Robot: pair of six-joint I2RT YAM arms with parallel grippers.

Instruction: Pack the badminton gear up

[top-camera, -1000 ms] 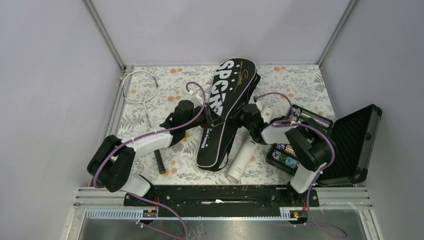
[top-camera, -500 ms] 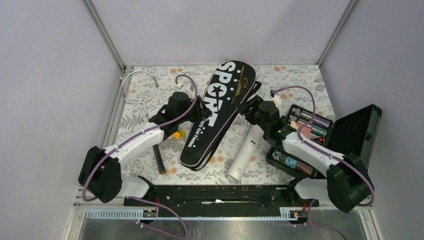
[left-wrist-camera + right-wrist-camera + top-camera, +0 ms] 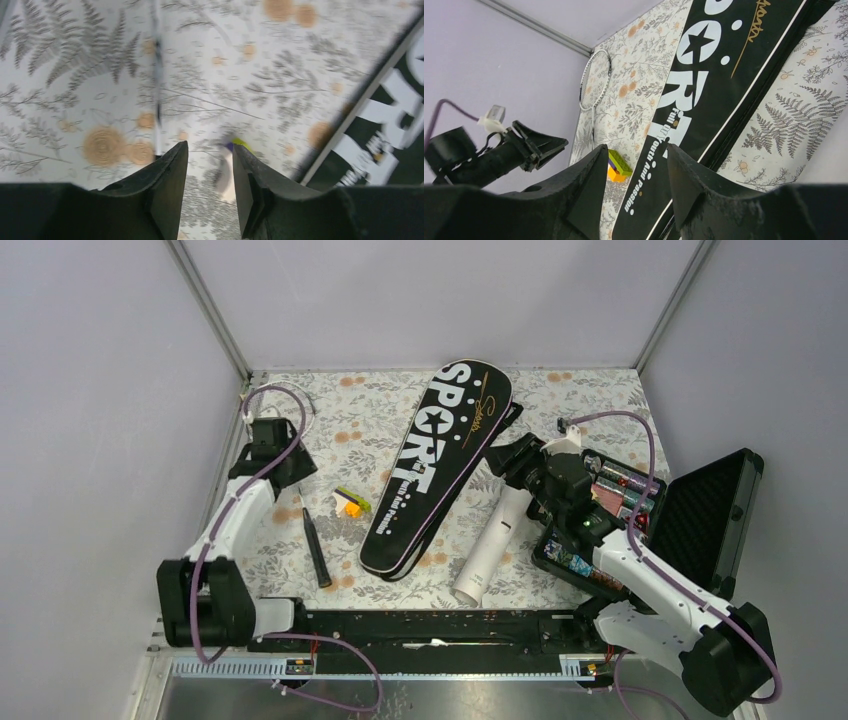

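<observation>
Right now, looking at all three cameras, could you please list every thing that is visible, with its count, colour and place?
racket bag: 1, black with white "SPORT", middle of the table, lying diagonally
tube: 1, white, just right of the bag
racket: 1 visible, white frame, black handle, left side
block: 1, orange and yellow-green, between racket and bag
hard case: 1, black, open, right edge
foil-wrapped items: several, colourful, inside the case
tablecloth: 1, white with leaf print, under everything
left fingers: 2, black, open, near the racket shaft
right fingers: 2, black, open, beside the bag
</observation>
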